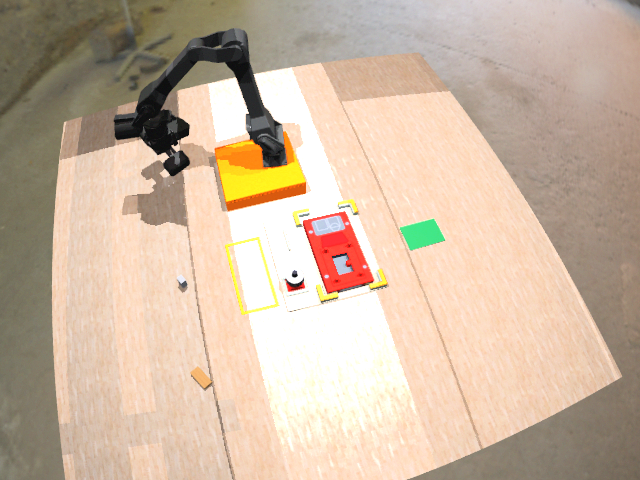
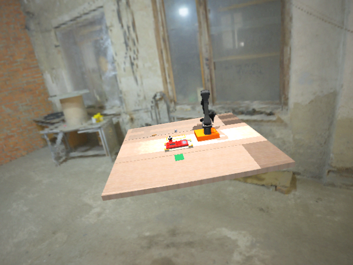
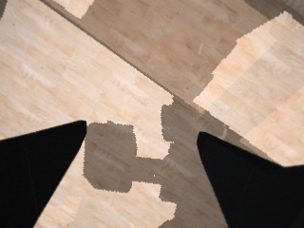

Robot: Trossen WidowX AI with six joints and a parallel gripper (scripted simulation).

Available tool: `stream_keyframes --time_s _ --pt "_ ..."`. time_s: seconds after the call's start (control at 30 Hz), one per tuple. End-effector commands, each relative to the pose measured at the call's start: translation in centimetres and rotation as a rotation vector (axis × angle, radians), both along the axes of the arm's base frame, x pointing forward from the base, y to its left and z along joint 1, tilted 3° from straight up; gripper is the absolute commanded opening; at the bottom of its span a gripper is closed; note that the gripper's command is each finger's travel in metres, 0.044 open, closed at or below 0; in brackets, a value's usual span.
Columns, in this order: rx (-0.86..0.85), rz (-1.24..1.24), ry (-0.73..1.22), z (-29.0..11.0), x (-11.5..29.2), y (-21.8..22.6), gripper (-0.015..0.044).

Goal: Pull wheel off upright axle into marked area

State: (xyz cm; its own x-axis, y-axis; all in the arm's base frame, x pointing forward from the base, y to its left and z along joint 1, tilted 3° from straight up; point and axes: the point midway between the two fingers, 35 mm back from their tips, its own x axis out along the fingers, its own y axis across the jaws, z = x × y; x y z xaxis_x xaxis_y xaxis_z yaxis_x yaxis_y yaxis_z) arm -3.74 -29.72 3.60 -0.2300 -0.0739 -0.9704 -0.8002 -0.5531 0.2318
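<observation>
One wide-open, empty gripper (image 1: pixel 164 155) is hovering well apart from the wheel (image 1: pixel 294 276), which is sitting on its upright axle past the orange base (image 1: pixel 248 188).

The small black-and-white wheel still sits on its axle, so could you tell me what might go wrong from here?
1. The open end effector hangs far from the small black-and-white wheel, so its long approach may arrive misaligned.
2. The red rectangular board stands close beside the wheel; a finger could strike it.
3. The yellow-outlined rectangle is narrow, so the wheel may land across its line.
</observation>
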Motion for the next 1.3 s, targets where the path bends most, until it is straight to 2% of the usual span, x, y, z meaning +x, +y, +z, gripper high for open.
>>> stream_keyframes --time_s 0.0,0.1,0.37,0.63,1.0,1.27 --pt "0.001 0.006 -0.001 0.0 0.1 0.0 0.0374" --pt "0.009 0.090 -0.008 0.2 1.9 -0.3 0.0300" --pt "0.037 0.579 -0.025 1.6 12.9 -0.2 0.0300" --pt "0.078 1.053 -0.012 3.1 22.4 3.0 0.0300" --pt "0.187 1.851 0.002 4.7 34.4 14.5 0.0300" --pt "0.266 2.398 0.031 5.9 38.7 25.6 0.0300"
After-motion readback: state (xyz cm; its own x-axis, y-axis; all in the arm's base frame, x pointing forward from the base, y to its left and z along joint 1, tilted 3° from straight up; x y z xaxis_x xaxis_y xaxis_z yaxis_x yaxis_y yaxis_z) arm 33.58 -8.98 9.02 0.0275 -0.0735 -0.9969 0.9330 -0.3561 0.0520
